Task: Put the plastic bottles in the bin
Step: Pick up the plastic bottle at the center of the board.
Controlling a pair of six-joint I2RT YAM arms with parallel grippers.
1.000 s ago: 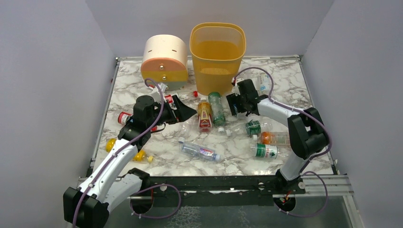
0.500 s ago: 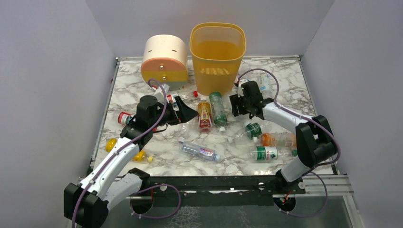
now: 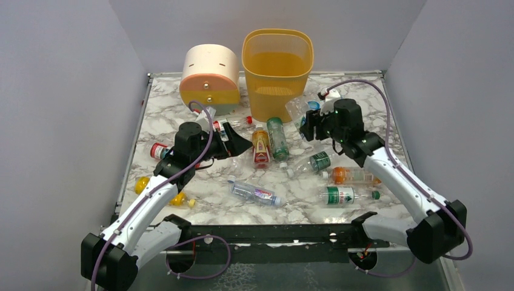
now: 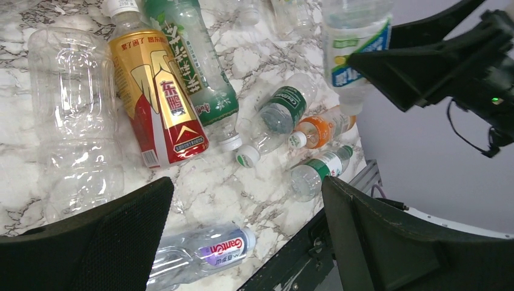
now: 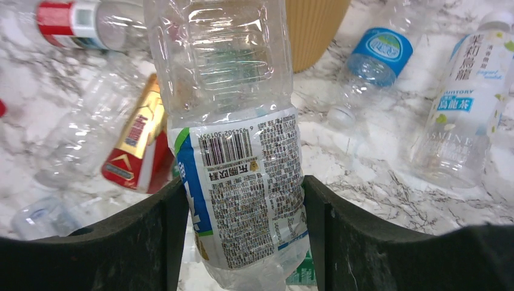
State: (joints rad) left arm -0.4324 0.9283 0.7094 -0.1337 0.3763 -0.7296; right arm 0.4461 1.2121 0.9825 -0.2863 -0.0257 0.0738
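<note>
Clear plastic filled the right fingers (image 5: 348,242) — clamped on a blue-labelled bottle (image 5: 224,91), held up beside the bin (image 3: 277,60) at the far edge of the tabletop (image 3: 159,106), likely for dropping in — while the left fingers (image 4: 115,242) hung wide.

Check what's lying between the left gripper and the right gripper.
Between the left gripper and the right gripper two bottles lie side by side: a red-and-gold bottle and a green-labelled bottle. The top view shows it.
</note>
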